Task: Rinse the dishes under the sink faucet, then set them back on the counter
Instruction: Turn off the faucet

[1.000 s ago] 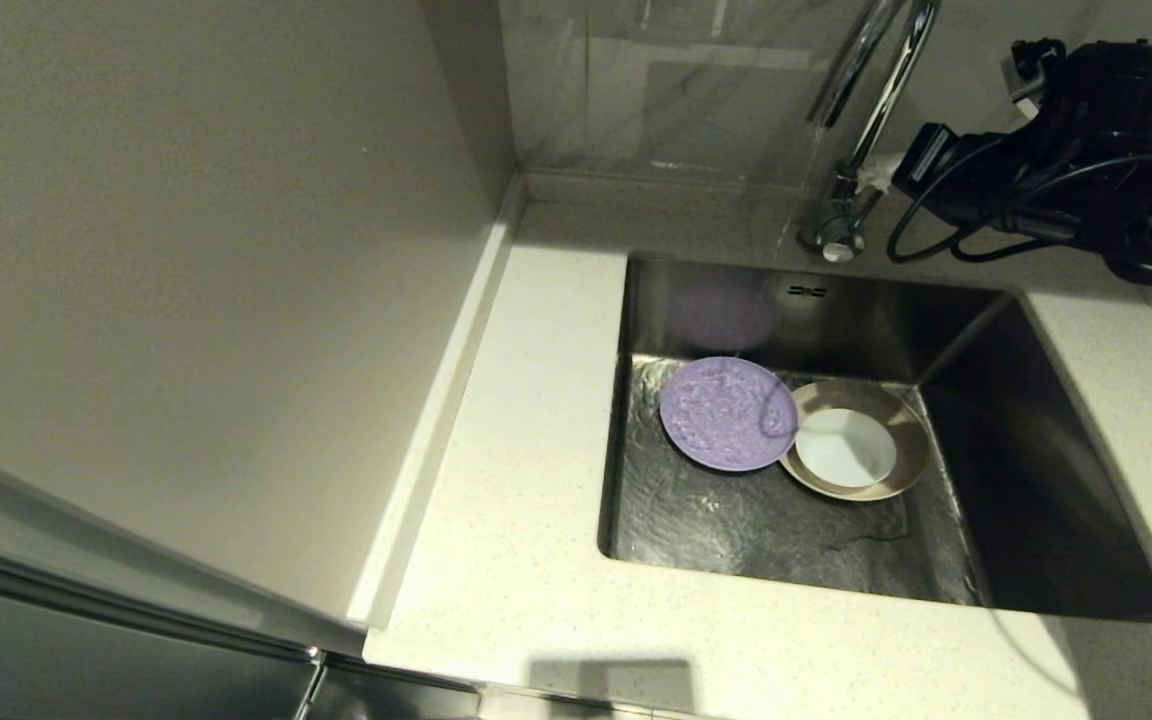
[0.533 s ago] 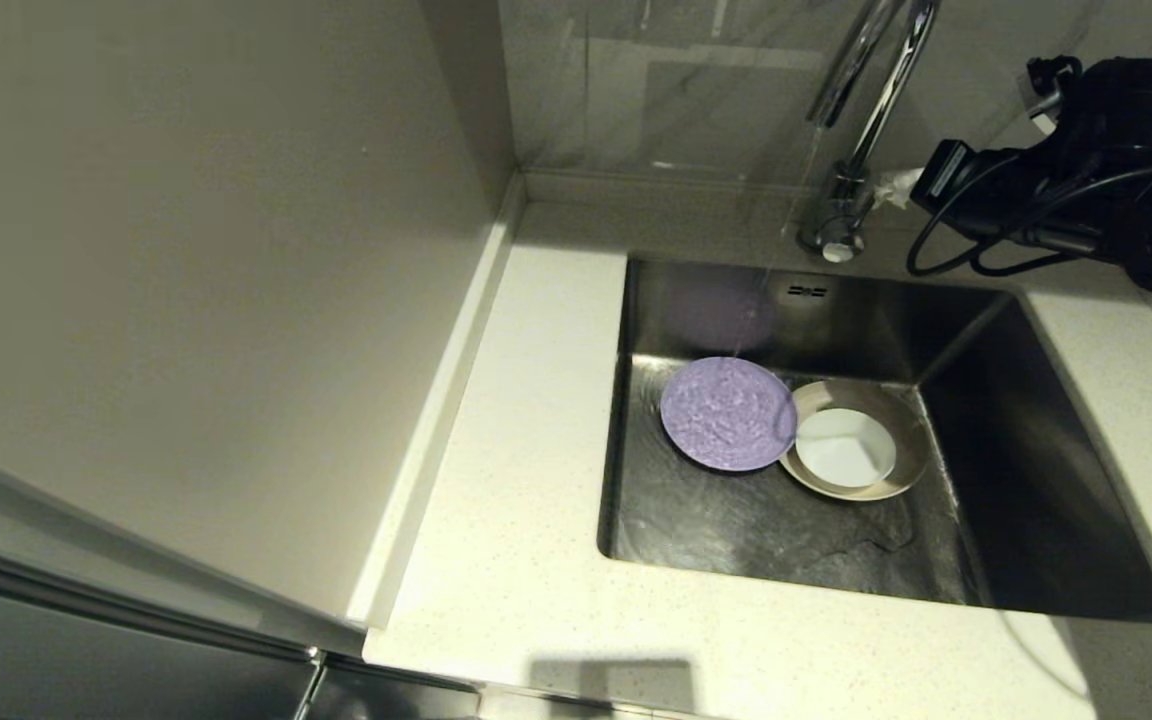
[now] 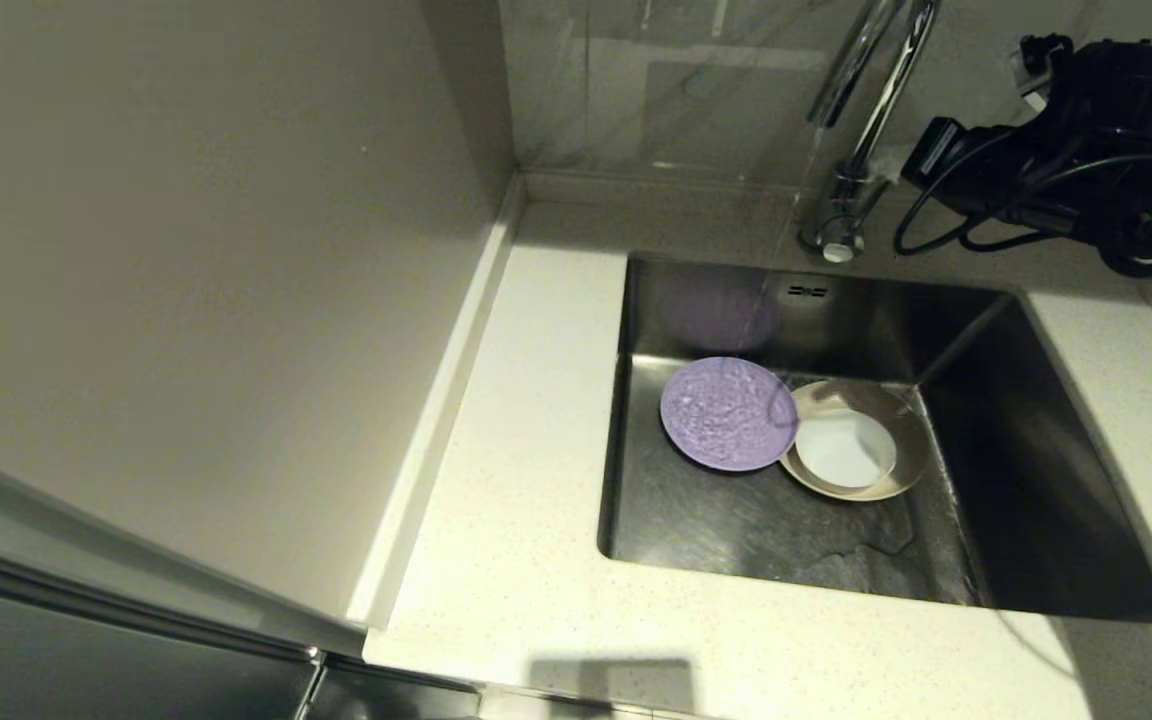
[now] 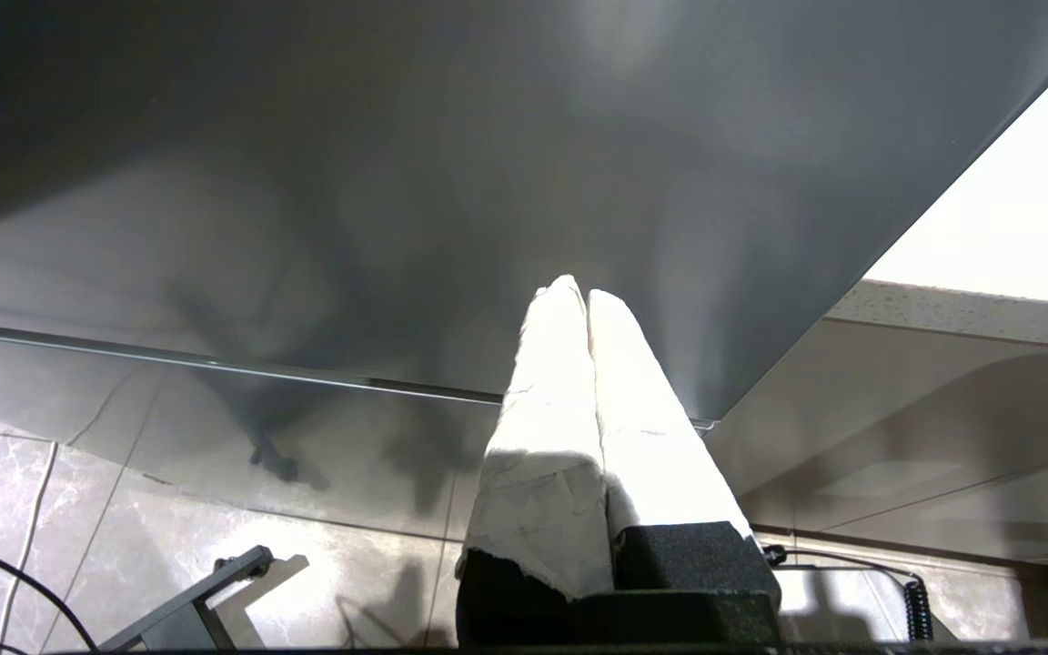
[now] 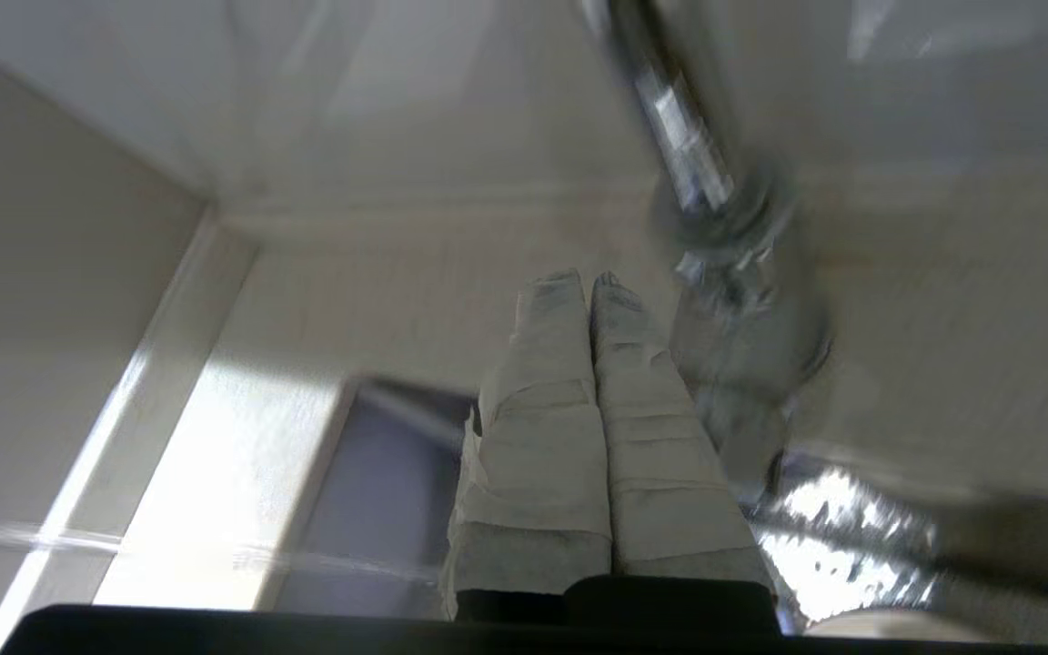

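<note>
Dishes (image 3: pixel 781 430) in sink (image 3: pixel 1036 420); right gripper (image 5: pixel 589 277) clenched empty beside faucet (image 3: pixel 861 120); risk: mis-nudged lever floods basin.

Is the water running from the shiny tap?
Yes, on. A thin stream falls from the chrome gooseneck faucet onto the lilac-purple plate in the steel sink, rippling its surface.

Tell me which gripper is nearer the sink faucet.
Right. The right gripper, fingers shut, sits right beside the sink faucet base at the counter's back. The left gripper, also shut, is out of the head view, nowhere near it.
</note>
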Tool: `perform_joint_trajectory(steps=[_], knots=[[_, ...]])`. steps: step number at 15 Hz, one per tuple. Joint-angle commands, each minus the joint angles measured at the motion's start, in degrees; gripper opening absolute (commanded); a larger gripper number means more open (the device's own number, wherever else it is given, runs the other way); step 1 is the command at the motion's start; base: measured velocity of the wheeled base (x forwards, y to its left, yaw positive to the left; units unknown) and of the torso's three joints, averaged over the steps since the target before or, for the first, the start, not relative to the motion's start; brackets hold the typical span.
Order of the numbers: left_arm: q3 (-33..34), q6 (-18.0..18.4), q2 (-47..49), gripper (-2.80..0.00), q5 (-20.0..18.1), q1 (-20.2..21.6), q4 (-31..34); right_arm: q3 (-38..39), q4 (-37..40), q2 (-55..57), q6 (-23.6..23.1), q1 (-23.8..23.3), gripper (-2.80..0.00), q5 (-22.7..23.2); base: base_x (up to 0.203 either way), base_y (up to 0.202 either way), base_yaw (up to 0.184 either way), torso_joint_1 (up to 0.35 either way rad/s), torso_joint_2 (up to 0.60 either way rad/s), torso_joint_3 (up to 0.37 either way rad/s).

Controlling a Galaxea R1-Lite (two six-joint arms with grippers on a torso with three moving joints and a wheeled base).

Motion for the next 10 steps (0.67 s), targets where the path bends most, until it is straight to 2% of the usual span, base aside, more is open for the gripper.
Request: perform_joint_trajectory(steps=[1,10], knots=[[0.0,0.0,-0.2,-2.80,0.0,0.0,0.0,-1.7,0.0,2.2,0.1,0.0,-2.80,0.1,0.000,0.000,0.000,0.000,0.00,0.000],[0.0,0.0,-0.2,-2.80,0.0,0.0,0.0,-1.5,-0.3,2.0,0.6,-0.2,-2.80,0.2,0.000,0.000,0.000,0.000,0.00,0.000]])
